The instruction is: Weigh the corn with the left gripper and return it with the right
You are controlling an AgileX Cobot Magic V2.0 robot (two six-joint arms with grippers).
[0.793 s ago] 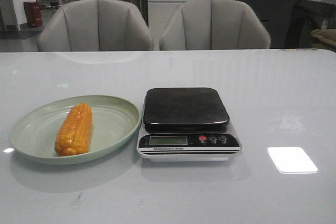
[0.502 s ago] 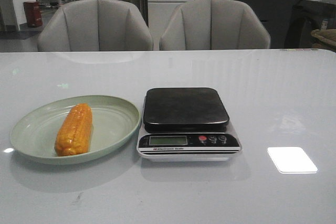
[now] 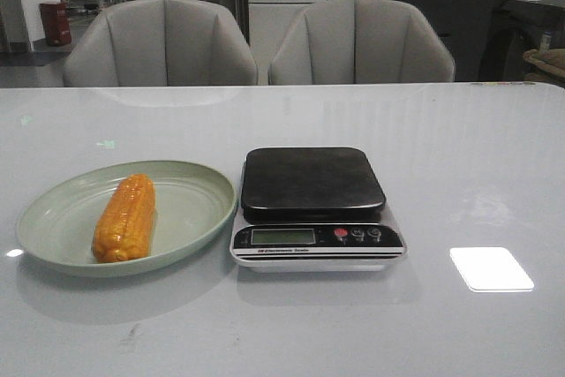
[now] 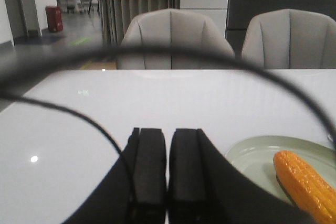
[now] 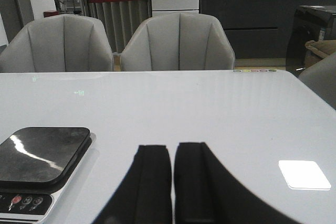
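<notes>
The orange-yellow corn lies lengthwise in a pale green plate at the table's left; in the left wrist view the corn and plate show to one side of the fingers. A kitchen scale with a dark platform stands just right of the plate. My left gripper is partly open with nothing in it, over bare table beside the plate. My right gripper is partly open and empty too, over bare table to the right of the scale. Neither gripper shows in the front view.
Two grey chairs stand behind the far table edge. A bright light patch reflects on the table right of the scale. Black cables loop across the left wrist view.
</notes>
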